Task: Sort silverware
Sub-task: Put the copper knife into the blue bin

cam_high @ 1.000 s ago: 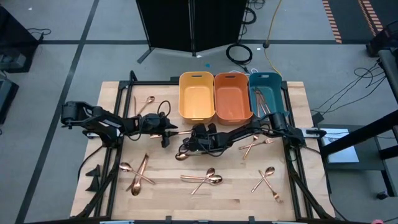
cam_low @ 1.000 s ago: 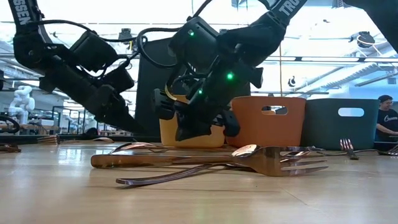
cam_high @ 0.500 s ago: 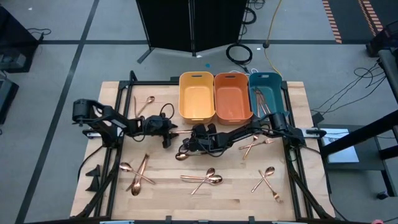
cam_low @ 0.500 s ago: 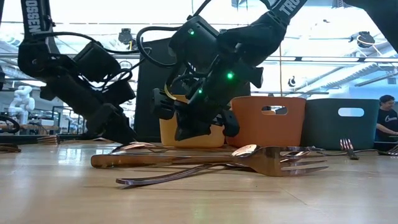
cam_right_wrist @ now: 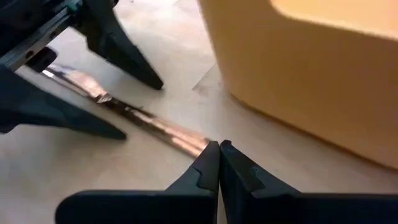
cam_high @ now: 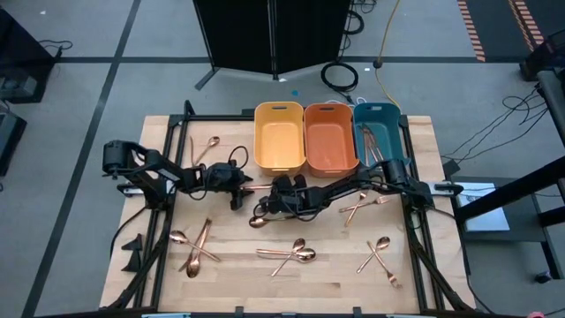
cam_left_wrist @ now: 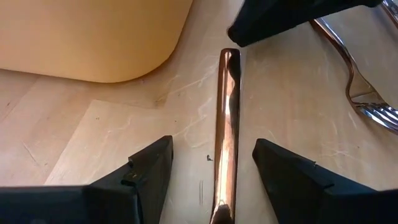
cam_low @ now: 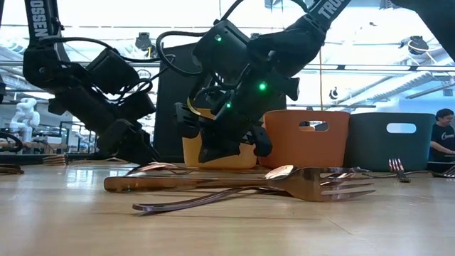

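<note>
While your left gripper (cam_left_wrist: 214,171) is standing with its fingers (cam_left_wrist: 149,168) spread wide on either side of a copper handle (cam_left_wrist: 226,124), it is touching nothing; the piece is lying flat on the table (cam_high: 229,265) between them, probably so the fingers can straddle it without knocking it. Your right gripper (cam_right_wrist: 219,163) is sitting with its tips pressed together at the far end of that same handle, just off the metal and not touching it. Both grippers are meeting just in front of the yellow bin (cam_high: 279,134), so this is looking like a handover or a shared lift of one flat piece that is hard to pick off the wood. A fork (cam_left_wrist: 373,112) is lying just beside the handle. Farther out, the orange bin (cam_high: 330,134) is sitting empty, the teal bin (cam_high: 376,128) is already holding a few pieces, and spoons (cam_high: 296,253) and other silverware are lying scattered across the near half of the table, still unsorted.
</note>
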Controlling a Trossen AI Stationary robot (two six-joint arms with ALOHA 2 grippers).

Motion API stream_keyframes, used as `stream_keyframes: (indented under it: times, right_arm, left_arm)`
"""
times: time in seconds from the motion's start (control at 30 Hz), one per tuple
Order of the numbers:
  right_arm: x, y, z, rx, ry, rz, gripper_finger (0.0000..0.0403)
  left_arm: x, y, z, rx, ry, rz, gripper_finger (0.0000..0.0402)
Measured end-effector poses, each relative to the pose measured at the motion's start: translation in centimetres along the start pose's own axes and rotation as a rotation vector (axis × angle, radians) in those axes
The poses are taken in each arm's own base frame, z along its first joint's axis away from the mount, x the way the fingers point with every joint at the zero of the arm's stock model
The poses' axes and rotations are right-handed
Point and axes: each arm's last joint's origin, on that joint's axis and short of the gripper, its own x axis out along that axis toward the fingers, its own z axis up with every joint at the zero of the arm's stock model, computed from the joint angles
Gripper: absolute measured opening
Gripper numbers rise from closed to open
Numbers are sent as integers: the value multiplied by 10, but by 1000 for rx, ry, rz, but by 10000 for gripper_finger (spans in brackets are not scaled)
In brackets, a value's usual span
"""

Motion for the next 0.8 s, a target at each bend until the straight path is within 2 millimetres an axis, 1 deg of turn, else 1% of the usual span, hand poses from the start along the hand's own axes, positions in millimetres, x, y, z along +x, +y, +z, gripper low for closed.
stream_keyframes:
  times: [0.57, 0.8]
  right_arm:
    - [5, -5, 4, -2, 5, -19, 0]
    - [13, -7, -5, 22, 20, -25, 0]
  left_arm:
    - [0, -1, -1, 24, 0, -20, 230]
    - [0, -1, -1, 24, 2, -24, 230]
